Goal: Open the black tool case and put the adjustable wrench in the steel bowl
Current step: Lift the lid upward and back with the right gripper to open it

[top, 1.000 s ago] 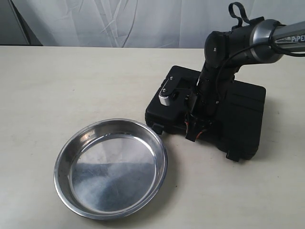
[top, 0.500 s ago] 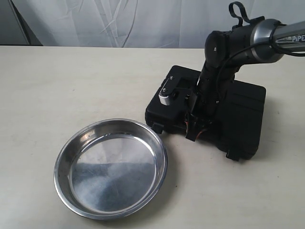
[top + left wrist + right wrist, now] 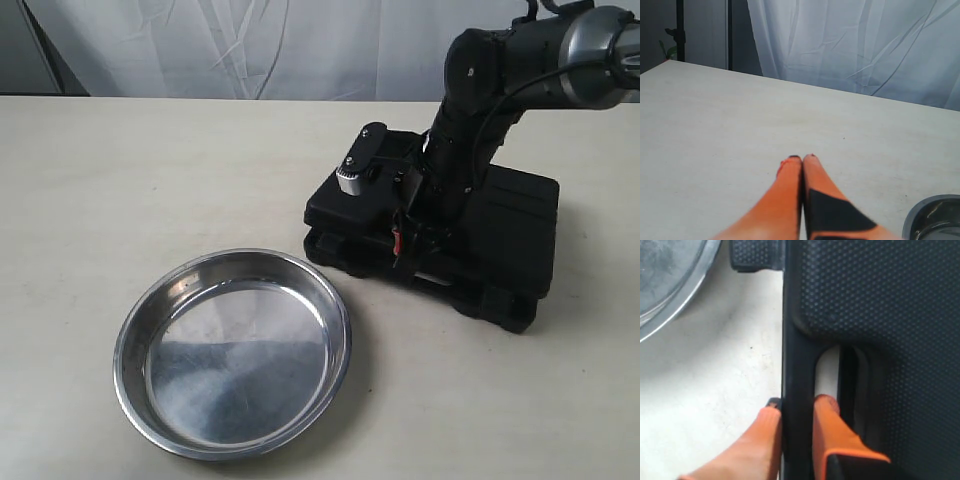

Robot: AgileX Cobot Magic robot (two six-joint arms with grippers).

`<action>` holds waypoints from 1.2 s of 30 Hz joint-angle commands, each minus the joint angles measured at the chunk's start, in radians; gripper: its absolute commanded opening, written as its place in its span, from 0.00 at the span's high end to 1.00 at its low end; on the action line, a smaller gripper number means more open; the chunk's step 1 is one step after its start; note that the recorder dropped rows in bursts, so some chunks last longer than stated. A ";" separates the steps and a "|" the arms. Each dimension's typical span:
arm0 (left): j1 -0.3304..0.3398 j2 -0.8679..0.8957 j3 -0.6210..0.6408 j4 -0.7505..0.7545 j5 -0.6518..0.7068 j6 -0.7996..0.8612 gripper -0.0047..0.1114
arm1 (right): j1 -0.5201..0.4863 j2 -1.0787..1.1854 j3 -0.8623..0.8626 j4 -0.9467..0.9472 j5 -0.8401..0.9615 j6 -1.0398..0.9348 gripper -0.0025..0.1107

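- The right arm (image 3: pixel 470 130) covers the middle of the black tool case (image 3: pixel 510 225), and the dark slit between the case's halves shows nothing of the inside.
- That arm is cut off by the exterior view's edge.
- The steel bowl (image 3: pixel 935 220) is a cropped sliver in both wrist views.
- The left tool (image 3: pixel 802 159) blurs towards the camera, its base cut off.

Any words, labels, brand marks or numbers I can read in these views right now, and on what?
None can be read.
The black tool case shows only moulded texture.
The steel bowl is unmarked.
The silver arm link shows no legible lettering.
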 commanded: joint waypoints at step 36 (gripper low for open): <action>-0.006 0.005 -0.002 0.004 -0.008 -0.004 0.96 | -0.003 -0.210 -0.005 -0.207 -0.183 0.039 0.98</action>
